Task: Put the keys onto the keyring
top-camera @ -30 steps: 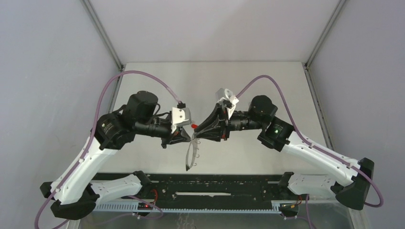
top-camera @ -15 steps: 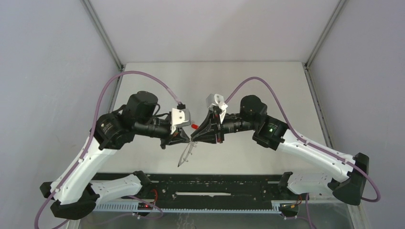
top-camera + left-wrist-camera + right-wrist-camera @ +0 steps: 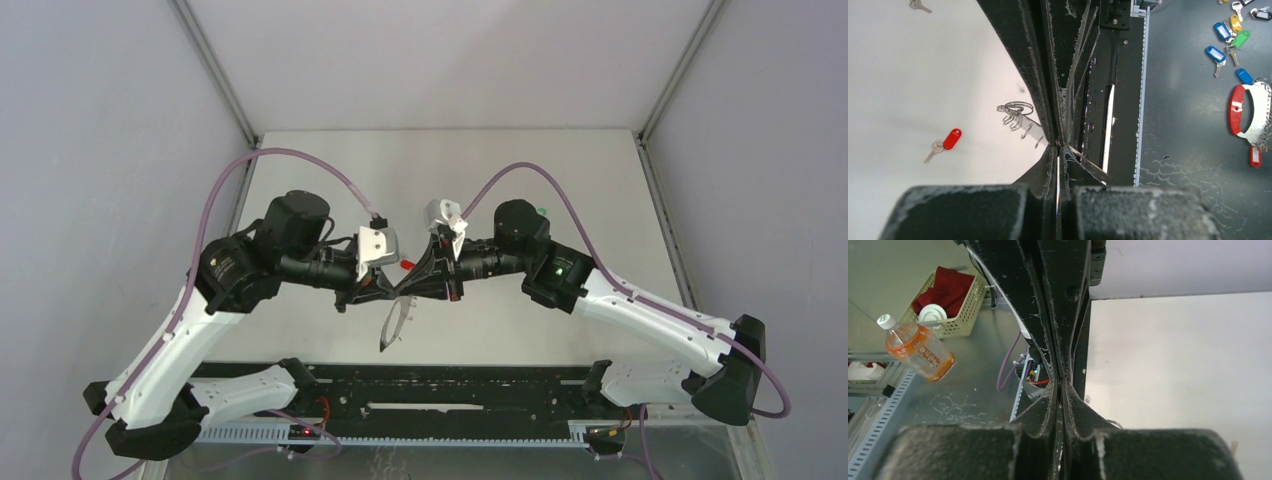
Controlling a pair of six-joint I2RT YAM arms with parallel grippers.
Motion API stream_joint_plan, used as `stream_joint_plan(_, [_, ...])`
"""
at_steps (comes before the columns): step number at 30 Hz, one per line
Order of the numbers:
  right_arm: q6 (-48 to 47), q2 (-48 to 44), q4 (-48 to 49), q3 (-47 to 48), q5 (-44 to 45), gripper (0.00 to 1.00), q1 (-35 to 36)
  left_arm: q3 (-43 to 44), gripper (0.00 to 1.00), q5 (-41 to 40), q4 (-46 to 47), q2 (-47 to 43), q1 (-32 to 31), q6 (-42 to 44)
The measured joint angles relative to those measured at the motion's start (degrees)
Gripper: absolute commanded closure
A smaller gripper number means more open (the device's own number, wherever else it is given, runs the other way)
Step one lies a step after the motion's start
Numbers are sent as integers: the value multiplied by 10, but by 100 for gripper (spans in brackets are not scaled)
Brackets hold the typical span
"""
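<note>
Mid-desk: L fingers (image 3: 1038,100) clamping shut on stiff, light keyring (image 3: 1017,109), dangling over desk (image 3: 908,75). R fingers (image 3: 1048,330) meeting them tip-to-tip, nearly closed, grip unclear. Tiny, slippery red key (image 3: 950,139) lying just beyond; prob. best pinching plastic head. Off-desk basket (image 3: 963,322) holding red cloth (image 3: 950,290).

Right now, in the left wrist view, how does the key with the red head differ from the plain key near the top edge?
The red-headed key has a red head; the plain key is bare metal. The red-headed key lies left of the middle of the view; the plain key lies at the top edge. Both are small and lie flat and loose on the white table.
</note>
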Motion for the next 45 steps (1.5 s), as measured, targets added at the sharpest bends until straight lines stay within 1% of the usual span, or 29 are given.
stream_joint_plan(1, [0, 0, 0, 0, 0, 100, 0, 0, 100, 0, -1, 0, 0, 0])
stream_joint_plan(6, [-1, 0, 0, 0, 1, 100, 2, 0, 100, 0, -2, 0, 0, 0])
stream_joint_plan(7, [-1, 0, 1, 0, 1, 100, 3, 0, 96, 0, -2, 0, 0, 0])
stream_joint_plan(8, [-1, 0, 1, 0, 3, 100, 4, 0, 87, 0, -3, 0, 0, 0])
stream_joint_plan(10, [0, 0, 4, -1, 6, 100, 6, 0, 76, 0, -4, -1, 0, 1])
stream_joint_plan(12, [7, -5, 28, -14, 12, 100, 8, 0, 70, -1, -5, -1, 0, 1])
stream_joint_plan(15, [29, -32, 91, -66, 24, 100, 8, 0, 64, 1, -8, -1, 0, 3])
stream_joint_plan(20, [83, -93, 226, -165, 45, 100, 3, 0, 65, 1, -11, -10, 0, 4])
stream_joint_plan(22, [109, -103, 283, -188, 49, 100, 1, -2, 66, 1, -2, -17, 0, 0])
stream_joint_plan(26, [152, -104, 382, -214, 64, 100, 1, -23, 65, 22, 45, -34, 0, -32])
stream_joint_plan(33, [184, -99, 474, -230, 94, 100, 3, -64, 63, 68, 146, -51, 0, -113])
stream_joint_plan(40, [226, -72, 568, -237, 102, 100, 2, -106, 60, 56, 236, -102, 0, -169])
stream_joint_plan(45, [276, -40, 642, -253, 104, 100, 0, -116, 61, 43, 279, -124, 0, -210])
